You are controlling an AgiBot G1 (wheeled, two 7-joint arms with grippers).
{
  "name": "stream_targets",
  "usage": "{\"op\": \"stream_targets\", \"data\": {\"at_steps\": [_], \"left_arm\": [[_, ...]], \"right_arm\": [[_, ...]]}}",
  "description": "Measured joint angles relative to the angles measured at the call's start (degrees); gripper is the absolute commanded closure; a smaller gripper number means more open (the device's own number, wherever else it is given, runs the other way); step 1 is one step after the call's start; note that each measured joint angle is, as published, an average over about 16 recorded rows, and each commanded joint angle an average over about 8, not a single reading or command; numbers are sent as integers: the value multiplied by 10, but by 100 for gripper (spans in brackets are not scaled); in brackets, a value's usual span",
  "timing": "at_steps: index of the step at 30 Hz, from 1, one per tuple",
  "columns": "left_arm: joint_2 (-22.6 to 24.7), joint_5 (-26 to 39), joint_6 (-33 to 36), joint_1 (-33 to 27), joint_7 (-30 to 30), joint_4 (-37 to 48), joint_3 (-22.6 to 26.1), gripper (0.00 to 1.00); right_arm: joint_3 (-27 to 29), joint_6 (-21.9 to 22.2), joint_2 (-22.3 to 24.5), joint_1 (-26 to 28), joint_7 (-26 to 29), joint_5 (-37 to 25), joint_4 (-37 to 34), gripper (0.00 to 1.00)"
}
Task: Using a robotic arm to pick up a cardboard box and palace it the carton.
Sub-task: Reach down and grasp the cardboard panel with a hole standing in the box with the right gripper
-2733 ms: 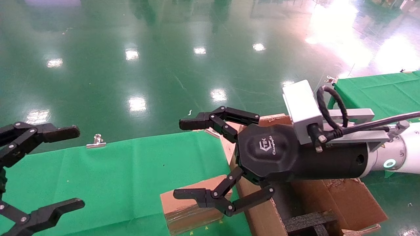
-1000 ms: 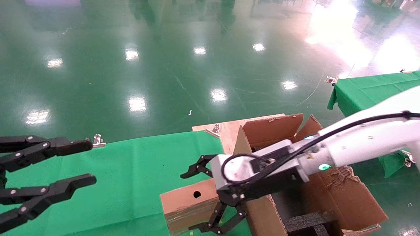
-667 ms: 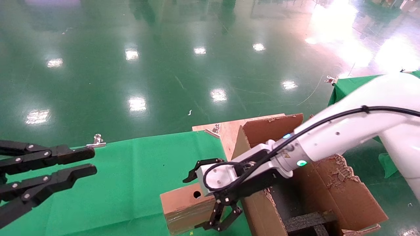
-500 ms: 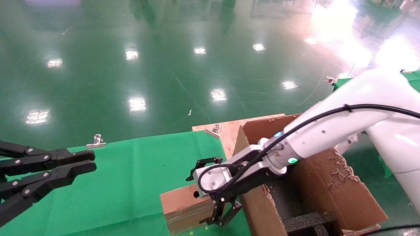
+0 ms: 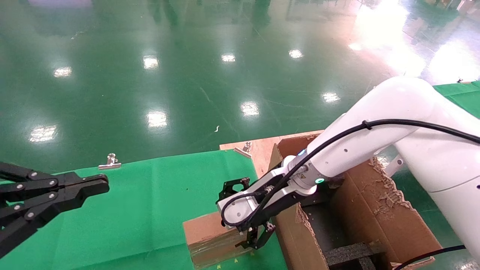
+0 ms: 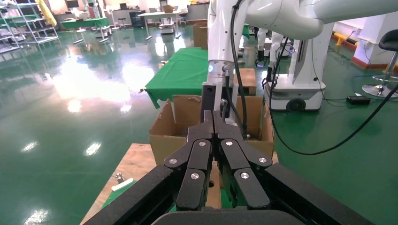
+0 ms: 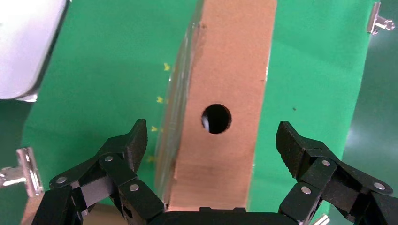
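Note:
The small brown cardboard box (image 5: 204, 232) lies on the green cloth near the table's front edge, right beside the carton (image 5: 378, 213). In the right wrist view the box (image 7: 225, 61) shows a round hole on top and shiny tape along one side. The white robotic arm reaches down over it. My right gripper (image 5: 245, 215) is open, one finger on each long side of the box (image 7: 212, 138), with gaps on both sides. My left gripper (image 5: 103, 183) hangs shut and empty over the left of the table (image 6: 213, 115).
Black foam (image 5: 352, 251) sits inside the carton, whose ragged flaps stand up just right of the box. A metal clip (image 5: 110, 161) holds the green cloth (image 5: 150, 202) at the far edge. A bare wooden board (image 5: 258, 148) lies behind the carton.
The right arm has swung from level to pointing down and has lowered its open gripper around the box's end. The left gripper has gone from wide open to shut.

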Motion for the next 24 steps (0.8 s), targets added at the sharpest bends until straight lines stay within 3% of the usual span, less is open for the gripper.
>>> {"op": "stream_targets", "data": {"at_steps": [2, 24], "left_arm": [[0, 0, 0, 0, 0, 0, 0, 0], [0, 0, 0, 0, 0, 0, 0, 0]], "right_arm": [[-1, 1, -1, 0, -2, -2, -1, 100], [0, 1, 0, -1, -1, 1, -1, 100]]}}
